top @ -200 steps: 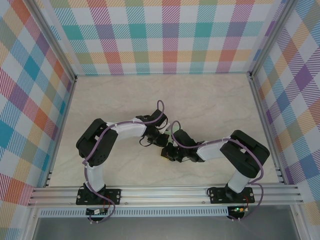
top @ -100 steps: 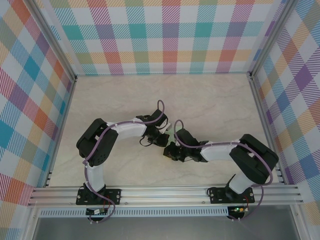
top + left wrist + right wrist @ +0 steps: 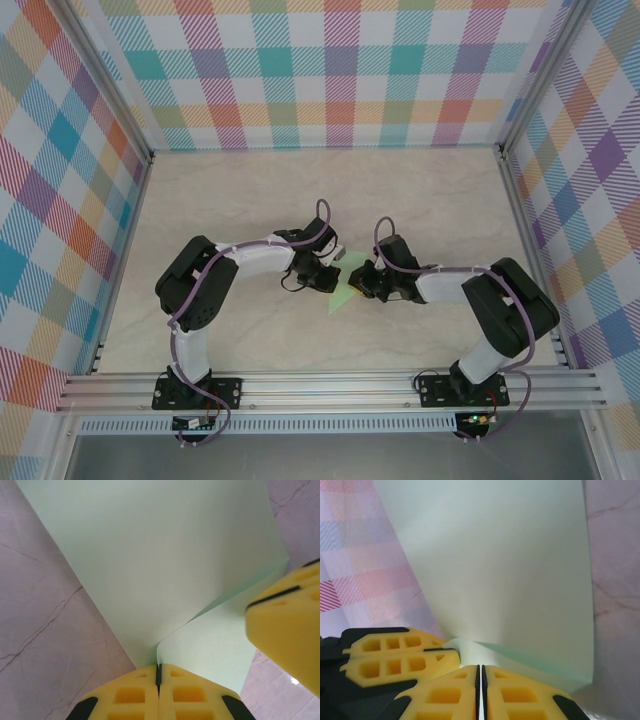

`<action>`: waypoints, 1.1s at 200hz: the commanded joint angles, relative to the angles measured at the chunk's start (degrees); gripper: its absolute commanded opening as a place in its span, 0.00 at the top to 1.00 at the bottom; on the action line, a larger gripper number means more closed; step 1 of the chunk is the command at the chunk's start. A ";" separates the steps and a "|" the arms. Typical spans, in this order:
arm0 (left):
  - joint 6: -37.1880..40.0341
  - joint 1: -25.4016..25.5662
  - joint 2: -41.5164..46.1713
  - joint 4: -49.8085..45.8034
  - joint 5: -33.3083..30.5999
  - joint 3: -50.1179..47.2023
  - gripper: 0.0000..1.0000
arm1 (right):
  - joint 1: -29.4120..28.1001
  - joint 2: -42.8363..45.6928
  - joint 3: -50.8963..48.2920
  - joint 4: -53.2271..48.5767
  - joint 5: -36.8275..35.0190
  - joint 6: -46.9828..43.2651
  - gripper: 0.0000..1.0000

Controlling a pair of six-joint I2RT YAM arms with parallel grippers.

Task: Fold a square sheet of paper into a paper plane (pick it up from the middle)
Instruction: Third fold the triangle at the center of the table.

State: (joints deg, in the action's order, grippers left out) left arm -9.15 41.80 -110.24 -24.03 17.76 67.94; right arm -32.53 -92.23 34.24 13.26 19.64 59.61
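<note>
Pastel plaid walls point(image 3: 340, 90) close off three sides of a pale marbled table point(image 3: 250, 200). Your two arms bend inward from the aluminium rail point(image 3: 330, 385) at the near edge, so their wrists meet near the table's middle. Between them you have the square sheet of paper point(image 3: 342, 294), pale green and plain. From above it shows as a small wedge on the near side of the wrists and a sliver on the far side.

Your left gripper point(image 3: 159, 668) is fully closed. In its wrist view the two yellow pads press together with no gap, and the paper runs straight into the seam between them. From that pinch the sheet spreads away from the camera as one broad smooth face. A second layer curls off to the right, so the paper is bent over on itself rather than lying flat.

Your right gripper point(image 3: 480, 669) is slightly open at the sheet. Its pads stand slightly apart, with a thin pale gap between them, and the green paper fans up from them. Each wrist view also catches the other gripper's yellow fingers just beside its own, so both grippers sit close together, though only the left one grips the sheet.

You cannot tell from these views whether the sheet's lowest corner touches the table.
</note>
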 commanded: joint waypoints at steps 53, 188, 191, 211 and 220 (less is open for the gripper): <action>-1.42 0.13 -2.00 -3.49 -4.28 -1.42 0.81 | 0.52 -5.16 1.22 -2.83 -0.91 -3.70 0.90; -20.41 -0.09 14.73 2.67 6.46 -8.37 0.87 | 0.59 -4.58 1.96 -3.63 -0.99 -3.59 0.89; -20.93 -0.08 14.52 3.39 6.94 -8.77 0.87 | 0.55 -4.61 1.97 -3.60 -0.93 -3.47 0.89; -23.02 -0.05 12.60 8.62 11.79 -10.88 0.88 | 0.52 -4.69 2.06 -3.43 -0.85 -3.41 0.89; -23.60 0.00 11.50 10.79 12.78 -11.22 0.88 | 0.57 -4.56 2.08 -3.69 -0.90 -3.54 0.89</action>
State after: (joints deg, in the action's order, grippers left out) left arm -28.67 41.80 -96.12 -20.29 22.72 58.48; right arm -32.18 -95.59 35.99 12.34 19.99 56.64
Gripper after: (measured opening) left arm 0.125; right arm 0.109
